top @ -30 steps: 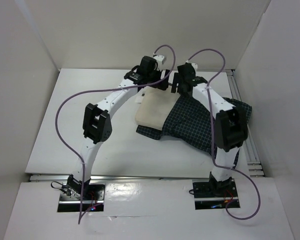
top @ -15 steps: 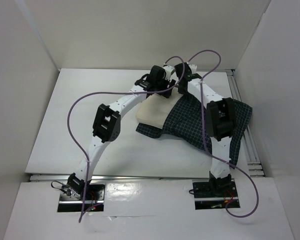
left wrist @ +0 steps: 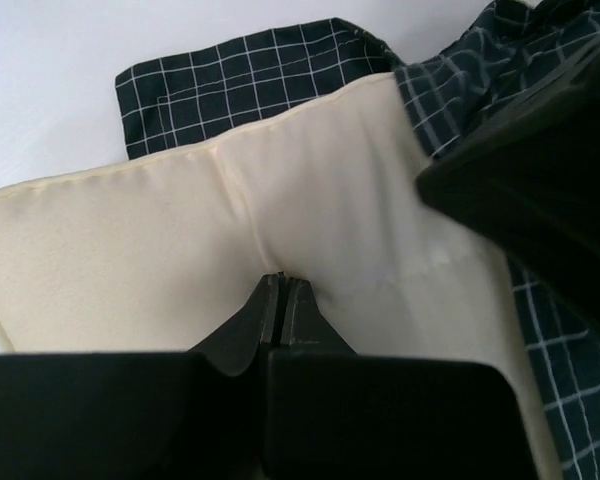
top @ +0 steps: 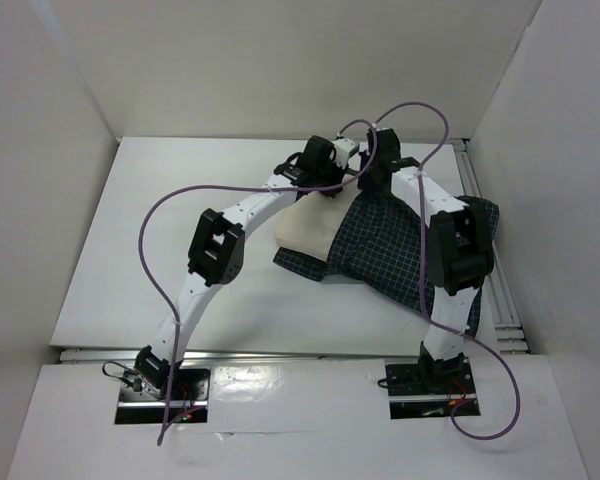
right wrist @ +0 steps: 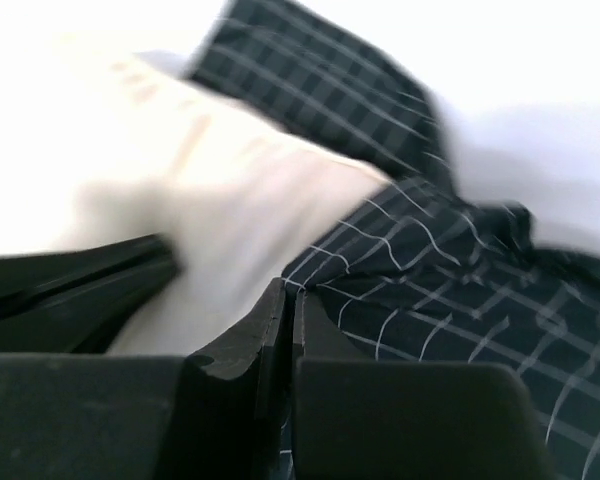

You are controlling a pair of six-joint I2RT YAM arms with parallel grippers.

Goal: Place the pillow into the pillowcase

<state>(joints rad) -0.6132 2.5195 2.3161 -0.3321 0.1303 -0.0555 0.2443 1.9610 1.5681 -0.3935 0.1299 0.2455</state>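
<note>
Seen from above, from 9 o'clock across: the bare white table (top: 130,250), then my left arm (top: 215,250) arching in toward the middle.

The pillow (top: 302,230) lies near the table's centre. Its 9 o'clock end is in the open and its 3 o'clock end is lost under check cloth. My left jaws are down on its 12 o'clock edge, pressed together with the tips sunk in the cream cover. A pucker runs straight into them, so I read that as a pinch of the cover.

The pillowcase (top: 390,255) spreads from the pillow toward 3 o'clock, with a flap showing under the pillow at 6 o'clock. Whether the pillow has entered the sleeve or is only overlapped, I cannot tell.

My right arm (top: 458,255) reaches to 12 o'clock, close beside the left. Its jaws are also pressed together, tips on the check hem where it meets the cream. The wrist picture is blurred, so I cannot tell if any cloth is caught.

The pillow looks light, plump and squashy. It should sag from a thin pinch, so a seam or corner is the surer hold. The case is limp and will fall shut; I judge it is best taken by the top layer of the hem alone.
</note>
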